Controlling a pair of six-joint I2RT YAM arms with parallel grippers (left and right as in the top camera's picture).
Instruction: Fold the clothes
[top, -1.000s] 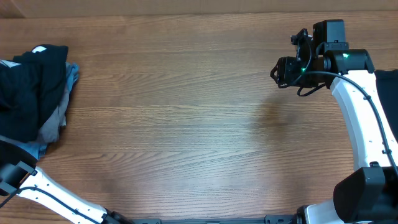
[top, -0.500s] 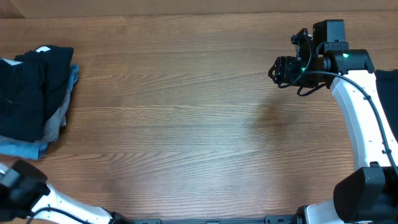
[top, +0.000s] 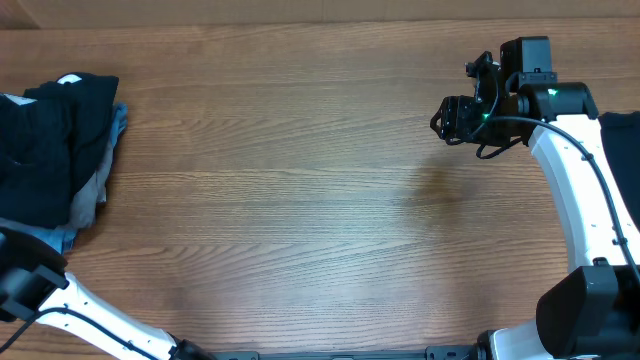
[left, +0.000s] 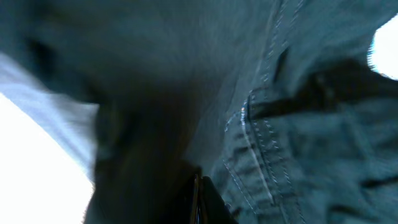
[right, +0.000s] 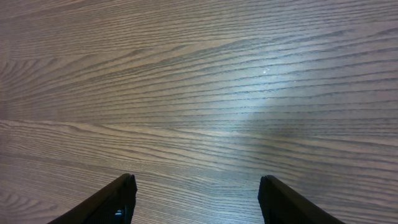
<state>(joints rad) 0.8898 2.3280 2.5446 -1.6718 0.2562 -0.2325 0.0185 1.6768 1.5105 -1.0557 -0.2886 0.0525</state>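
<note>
Clothes (top: 40, 140), black, lie heaped at nine o'clock on the counter (top: 300, 200), over a grey garment (top: 90, 195) and a light-blue garment (top: 118, 120). We see our left jaws pressed together close to bluish cloth (left: 298, 155). Our right jaws stand apart above the counter at two o'clock.

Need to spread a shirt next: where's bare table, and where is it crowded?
Bare wooden table runs from the heap of black, grey and light-blue cloth garments at the left edge to the open black right gripper at upper right. Crowded: the left edge, with the white left arm.

wooden table (top: 300, 200), clothes (top: 40, 130) heaped, possibly layered
</note>
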